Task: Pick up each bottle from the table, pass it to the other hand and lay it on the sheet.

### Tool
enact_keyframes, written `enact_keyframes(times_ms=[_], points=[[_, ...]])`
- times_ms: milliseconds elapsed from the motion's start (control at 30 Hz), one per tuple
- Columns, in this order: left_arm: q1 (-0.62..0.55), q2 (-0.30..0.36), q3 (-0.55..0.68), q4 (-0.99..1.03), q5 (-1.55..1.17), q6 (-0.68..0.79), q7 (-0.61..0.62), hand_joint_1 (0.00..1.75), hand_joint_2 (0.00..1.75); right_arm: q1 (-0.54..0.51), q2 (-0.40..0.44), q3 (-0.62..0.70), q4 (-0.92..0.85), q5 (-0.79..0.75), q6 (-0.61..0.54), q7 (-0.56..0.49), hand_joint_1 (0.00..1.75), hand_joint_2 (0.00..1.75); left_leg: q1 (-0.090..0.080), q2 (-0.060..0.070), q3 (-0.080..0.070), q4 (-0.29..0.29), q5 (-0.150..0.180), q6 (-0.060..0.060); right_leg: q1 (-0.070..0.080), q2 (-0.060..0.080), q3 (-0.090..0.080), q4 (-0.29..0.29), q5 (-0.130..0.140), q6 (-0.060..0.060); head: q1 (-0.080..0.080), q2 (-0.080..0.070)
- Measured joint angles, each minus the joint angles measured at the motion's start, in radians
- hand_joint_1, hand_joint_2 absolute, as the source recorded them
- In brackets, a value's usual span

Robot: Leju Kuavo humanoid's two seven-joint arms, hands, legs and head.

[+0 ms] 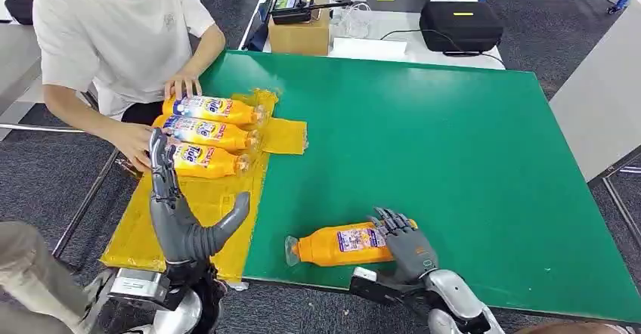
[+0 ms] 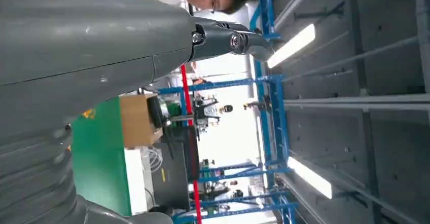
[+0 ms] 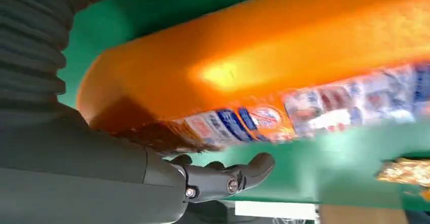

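Note:
An orange bottle [image 1: 340,245] lies on its side on the green table [image 1: 453,145] near the front edge, cap toward the yellow sheet [image 1: 204,205]. My right hand [image 1: 404,243] is at its base end, fingers [image 1: 389,221] spread over the top. In the right wrist view the bottle [image 3: 263,62] is blurred and the thumb [image 3: 228,177] sits a little apart from it, green showing between. My left hand [image 1: 178,213] stands raised and open over the sheet's near part, holding nothing. Three more orange bottles [image 1: 208,134] lie side by side on the sheet's far part.
A person in a white shirt [image 1: 113,24] sits at the table's left corner, both hands [image 1: 181,85] on the bottles on the sheet. A cardboard box [image 1: 298,35] and a black case [image 1: 461,24] stand on a white table behind.

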Motion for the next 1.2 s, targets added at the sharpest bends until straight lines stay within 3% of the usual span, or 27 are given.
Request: enact_keyframes(times_ms=[267,867,900,967,1200], points=[[0.005,0.003,-0.003,0.0,-0.015,0.002,0.0,0.0,1.75,-0.003,-0.041,0.019,-0.031,0.084,0.002,0.083,0.0,1.75,0.0,0.0,0.001,0.0,0.0,0.0,0.0,0.0,0.001,0.0,0.0,0.0,0.0,0.0],[0.013,0.004,-0.006,0.0,-0.021,0.005,0.0,0.0,1.75,-0.009,-0.049,0.03,-0.044,0.101,0.002,0.092,0.0,1.75,0.0,0.0,0.001,0.0,0.0,0.0,0.0,0.0,0.001,0.0,0.0,0.0,0.0,0.0],[0.013,0.004,-0.006,0.0,-0.021,0.005,0.0,0.0,1.75,-0.01,-0.049,0.03,-0.044,0.101,0.002,0.092,1.57,1.75,0.0,0.0,0.001,0.0,0.0,0.0,0.0,0.0,0.001,0.0,0.0,0.0,0.0,0.0],[0.013,0.004,-0.007,0.0,-0.021,0.006,0.0,0.0,1.75,-0.023,-0.045,0.032,-0.036,0.112,0.006,0.092,1.75,1.75,0.0,0.0,0.001,0.0,0.0,0.0,0.0,0.0,0.001,0.0,0.0,0.0,0.0,0.0],[0.01,0.004,-0.011,0.008,-0.01,-0.012,0.0,0.0,1.75,-0.101,-0.029,0.035,0.081,-0.001,0.006,-0.017,1.75,1.75,0.0,0.001,0.002,0.0,0.0,0.0,0.0,0.001,0.001,0.0,0.0,0.0,0.0,0.0]])
